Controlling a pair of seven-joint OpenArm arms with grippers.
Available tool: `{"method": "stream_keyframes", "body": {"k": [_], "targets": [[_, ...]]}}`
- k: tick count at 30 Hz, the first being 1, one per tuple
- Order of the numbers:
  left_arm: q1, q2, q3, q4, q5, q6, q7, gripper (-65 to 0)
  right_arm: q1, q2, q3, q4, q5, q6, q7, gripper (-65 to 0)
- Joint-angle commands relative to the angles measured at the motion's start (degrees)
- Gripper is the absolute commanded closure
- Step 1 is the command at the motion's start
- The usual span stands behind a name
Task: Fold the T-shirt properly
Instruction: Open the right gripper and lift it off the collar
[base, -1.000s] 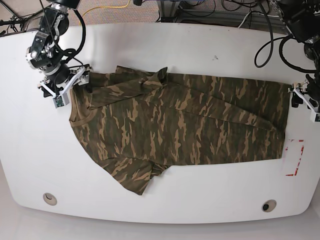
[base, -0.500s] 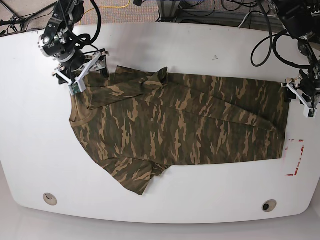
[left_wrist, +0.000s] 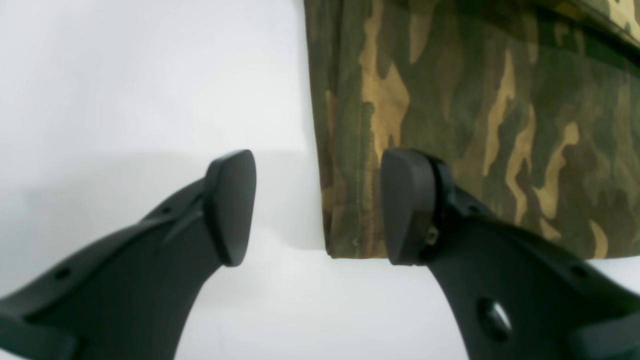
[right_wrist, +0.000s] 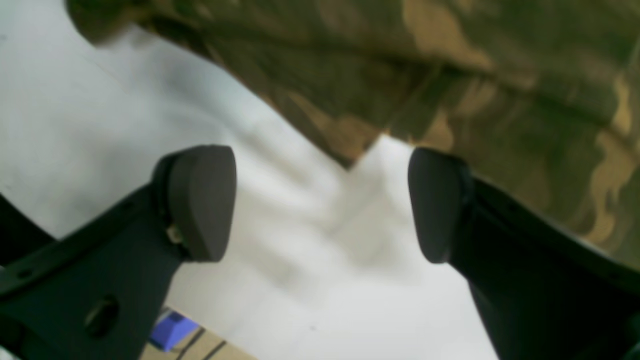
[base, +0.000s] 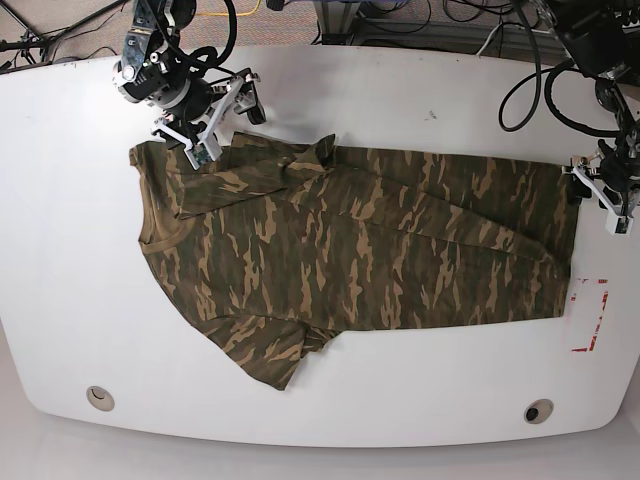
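Lying across the middle of the white counter, the green, brown and tan camouflage cloth T-shirt is only partly folded; one sleeve sticks out. The right tool is spread wide, the left only partly open, both holding nothing.

The T-shirt lies mid-frame on the table; my right gripper upper left, my left gripper right.

This looks like a robot lab. A big white bench with round corners fills the room. Two robot arms stand at its edge, one at 11 o'clock and one at 2 o'clock. Black cables lie on the floor at 12 o'clock.
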Motion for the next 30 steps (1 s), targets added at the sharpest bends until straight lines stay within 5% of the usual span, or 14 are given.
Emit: {"method": "stream_keyframes", "body": {"k": [1, 11, 18, 30], "targets": [[0.3, -1.3, -0.2, 1.2, -0.8, -0.1, -0.8, -36.5, 1.0, 0.4, 0.1, -0.5, 1.3, 0.3, 1.9, -50.9], [0.6, -1.3, -0.2, 1.2, -0.8, -0.1, -0.8, -36.5, 2.2, 0.5, 0.0, -3.6, 1.4, 0.3, 2.8, -47.2], [0.6, -1.5, -0.2, 1.1, -0.8, -0.1, -0.8, -36.5, 2.6, 0.4, -0.1, -6.1, 1.5, 0.3, 4.3, -26.0], [0.6, -1.5, -0.2, 1.1, -0.8, -0.1, -0.8, -36.5, 2.5, 0.4, -0.1, -5.9, 1.6, 0.3, 4.3, -3.6]]}}
